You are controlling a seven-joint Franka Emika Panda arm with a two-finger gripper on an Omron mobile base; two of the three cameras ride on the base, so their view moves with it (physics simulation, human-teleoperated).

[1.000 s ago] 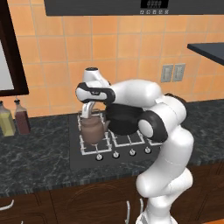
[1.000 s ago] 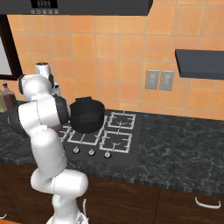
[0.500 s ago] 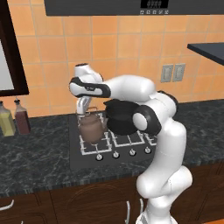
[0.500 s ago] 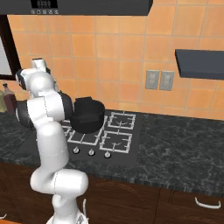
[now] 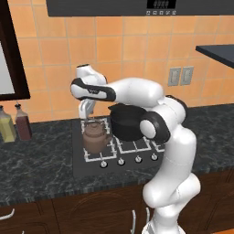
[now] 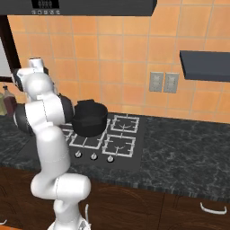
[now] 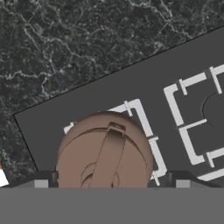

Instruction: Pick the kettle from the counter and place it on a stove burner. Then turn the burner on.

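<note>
- Copper-brown, round-bellied kettle (image 5: 95, 138) sits on a white stove grate (image 7: 144, 120) — directly beneath the gripper (image 5: 85, 110).
- Its arched handle runs away from the hand.
- Finger spread cannot be told.

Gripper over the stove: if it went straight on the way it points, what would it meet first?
Most likely the kettle: the gripper points down right above its handle, and the hand view looks onto its lid, though the exact gap is unclear.

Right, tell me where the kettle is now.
In the left base view the kettle sits on the stove's front-left burner, left of the black pot, with the tool just above it.
</note>
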